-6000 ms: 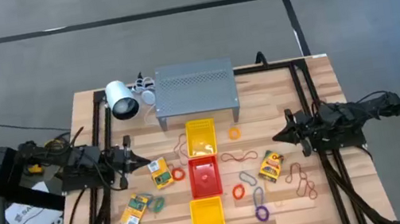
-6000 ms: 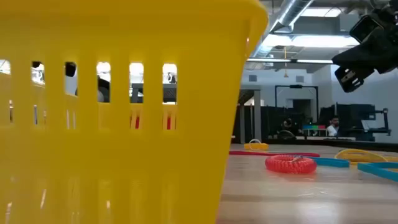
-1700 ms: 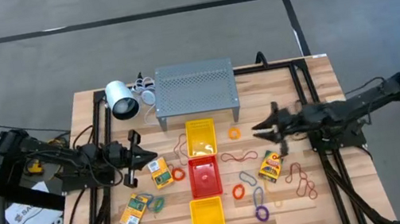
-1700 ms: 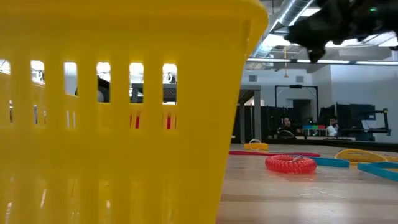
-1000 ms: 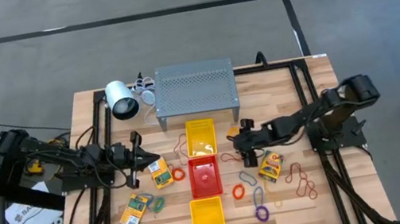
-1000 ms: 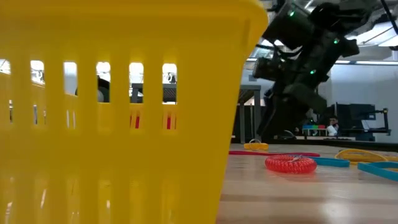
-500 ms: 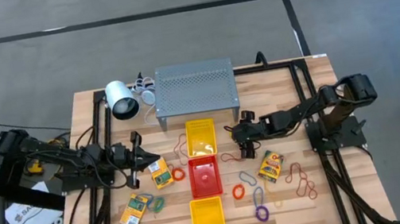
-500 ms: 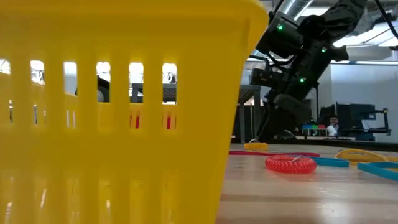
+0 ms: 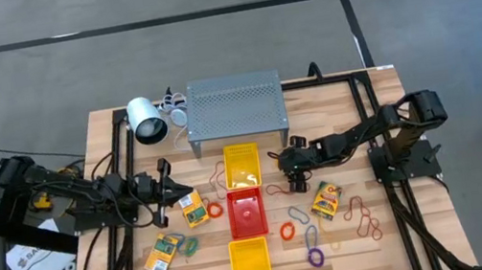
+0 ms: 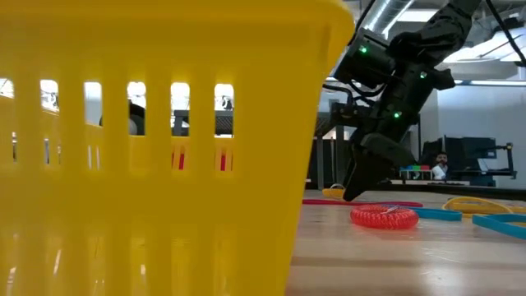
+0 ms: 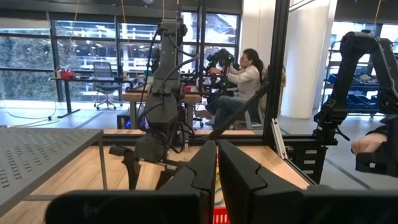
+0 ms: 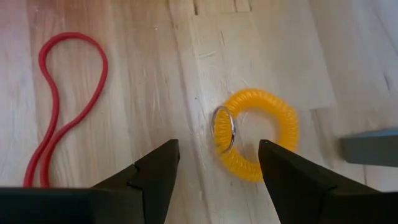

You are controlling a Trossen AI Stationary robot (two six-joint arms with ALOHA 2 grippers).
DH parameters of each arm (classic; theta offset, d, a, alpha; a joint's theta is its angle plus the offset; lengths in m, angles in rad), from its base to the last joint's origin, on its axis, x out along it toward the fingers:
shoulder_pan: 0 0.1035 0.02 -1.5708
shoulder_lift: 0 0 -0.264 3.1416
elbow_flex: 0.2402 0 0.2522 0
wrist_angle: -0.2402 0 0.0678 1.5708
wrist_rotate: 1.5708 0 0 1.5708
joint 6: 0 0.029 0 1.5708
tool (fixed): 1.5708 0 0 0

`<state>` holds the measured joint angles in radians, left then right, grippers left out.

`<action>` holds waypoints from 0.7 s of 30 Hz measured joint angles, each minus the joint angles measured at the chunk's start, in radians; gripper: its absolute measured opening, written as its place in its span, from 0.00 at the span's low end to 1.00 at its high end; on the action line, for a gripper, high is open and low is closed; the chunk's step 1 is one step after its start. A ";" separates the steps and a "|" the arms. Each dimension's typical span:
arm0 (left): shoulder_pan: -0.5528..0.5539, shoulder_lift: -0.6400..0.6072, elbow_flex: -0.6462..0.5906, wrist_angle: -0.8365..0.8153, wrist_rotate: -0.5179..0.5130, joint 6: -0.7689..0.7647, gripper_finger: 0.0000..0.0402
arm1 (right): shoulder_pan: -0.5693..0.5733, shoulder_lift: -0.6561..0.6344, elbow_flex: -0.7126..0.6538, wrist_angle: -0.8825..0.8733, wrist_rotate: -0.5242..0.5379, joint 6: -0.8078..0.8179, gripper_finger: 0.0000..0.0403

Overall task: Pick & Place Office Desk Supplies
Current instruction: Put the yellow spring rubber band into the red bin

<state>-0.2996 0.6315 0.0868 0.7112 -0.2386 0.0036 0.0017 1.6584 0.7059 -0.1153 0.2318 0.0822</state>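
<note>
An orange coil ring (image 12: 256, 134) with a small metal ring on it lies flat on the wooden table, just right of the far yellow tray (image 9: 242, 164). My right gripper (image 12: 217, 147) hangs open over it, slanting down, one finger on either side and clear of it; the low view shows the gripper (image 10: 358, 182) just above the table. A red rubber band (image 12: 62, 106) lies beside the ring. Card packets (image 9: 194, 208) (image 9: 326, 199) and further loops (image 9: 287, 231) are scattered on the table. My left gripper (image 11: 216, 167) waits shut at the table's left, pointing level.
A red tray (image 9: 245, 212) and a near yellow tray (image 9: 251, 264) continue the row mid-table. A grey perforated stand (image 9: 235, 107) and a white lamp-like cylinder (image 9: 146, 119) sit at the far edge. A red coil ring (image 10: 385, 216) lies near the low camera.
My right gripper has come down toward the table and shifted a little toward the far edge, arriving over the orange coil ring; its fingers have opened. Nothing on the table has moved.
</note>
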 joint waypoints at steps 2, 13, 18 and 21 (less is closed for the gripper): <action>0.000 0.000 0.000 0.000 0.000 0.000 0.03 | 0.000 -0.004 -0.001 -0.004 -0.004 0.000 0.53; 0.000 0.000 0.000 0.000 0.000 0.000 0.03 | -0.009 -0.003 -0.002 -0.004 -0.061 0.023 0.10; 0.000 0.000 0.000 0.000 0.000 0.000 0.03 | -0.008 -0.003 -0.001 -0.006 -0.060 0.023 0.05; 0.000 0.000 0.000 0.000 0.000 0.000 0.03 | 0.001 -0.001 0.015 -0.024 -0.065 0.023 0.05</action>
<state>-0.2996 0.6312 0.0868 0.7113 -0.2386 0.0032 0.0025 1.6572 0.7211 -0.1396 0.1672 0.1048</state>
